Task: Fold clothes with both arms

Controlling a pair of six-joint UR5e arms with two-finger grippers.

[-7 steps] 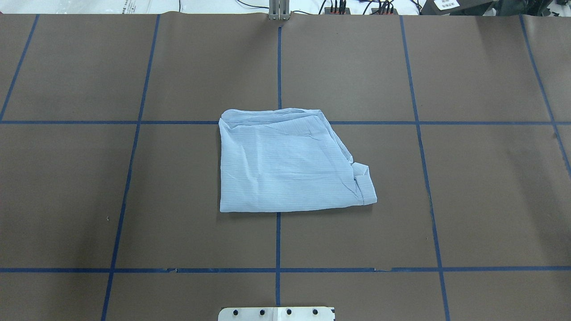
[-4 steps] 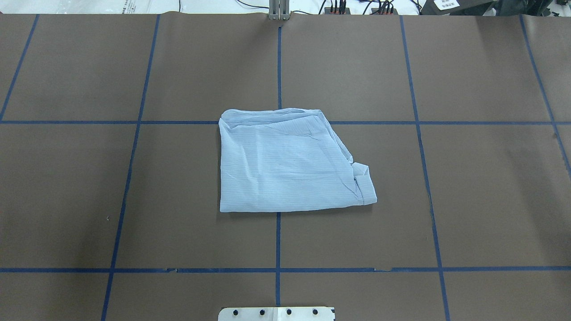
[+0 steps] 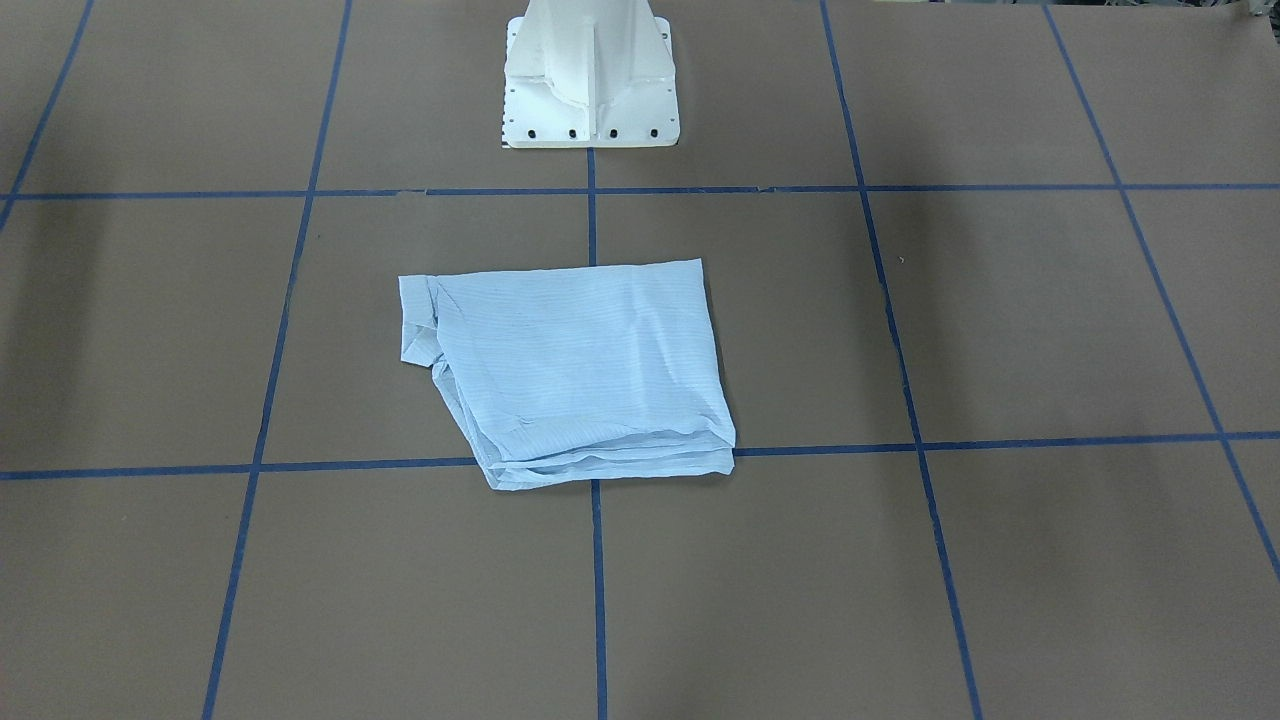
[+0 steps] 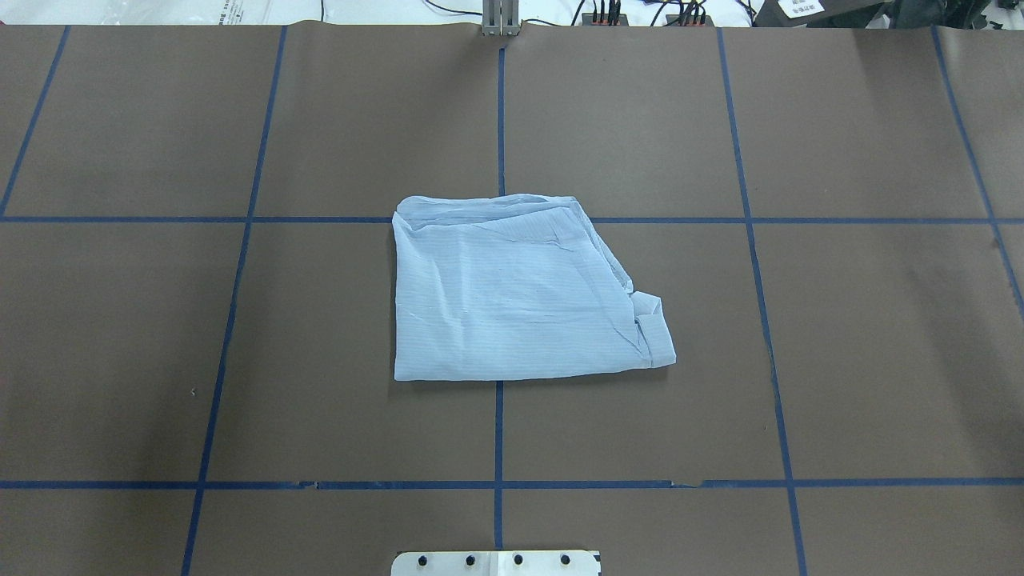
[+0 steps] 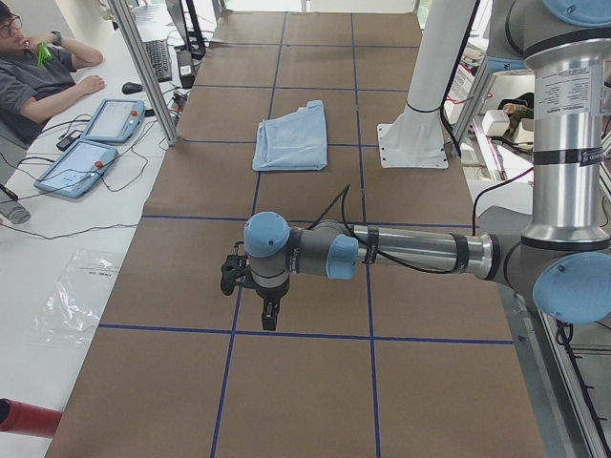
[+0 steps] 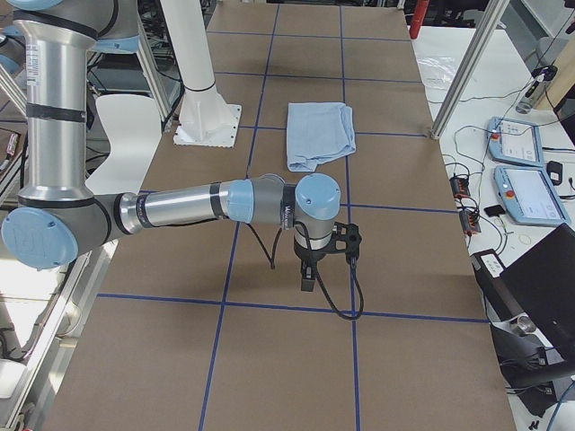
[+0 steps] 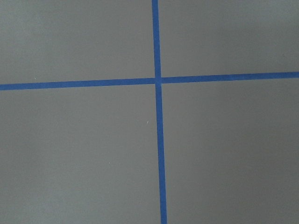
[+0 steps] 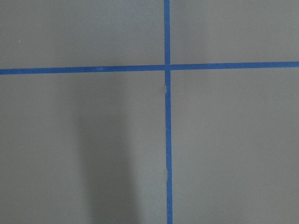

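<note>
The clothes, one light-blue striped shirt (image 4: 512,296), lie folded into a rough square at the middle of the brown table, with a cuff sticking out at one corner. The shirt also shows in the front-facing view (image 3: 580,370) and in both side views (image 5: 291,141) (image 6: 316,133). My left gripper (image 5: 270,317) hangs over bare table far from the shirt, pointing down. The right gripper (image 6: 308,280) hangs likewise at the other end. Both show only in side views, so I cannot tell whether they are open or shut. Each wrist view holds only table and blue tape.
The white pedestal (image 3: 590,80) stands at the robot's edge of the table (image 4: 160,360). A seated person (image 5: 38,72) and control tablets (image 5: 91,143) (image 6: 521,171) are on a side desk beyond the far edge. Aluminium posts (image 5: 143,67) stand there too.
</note>
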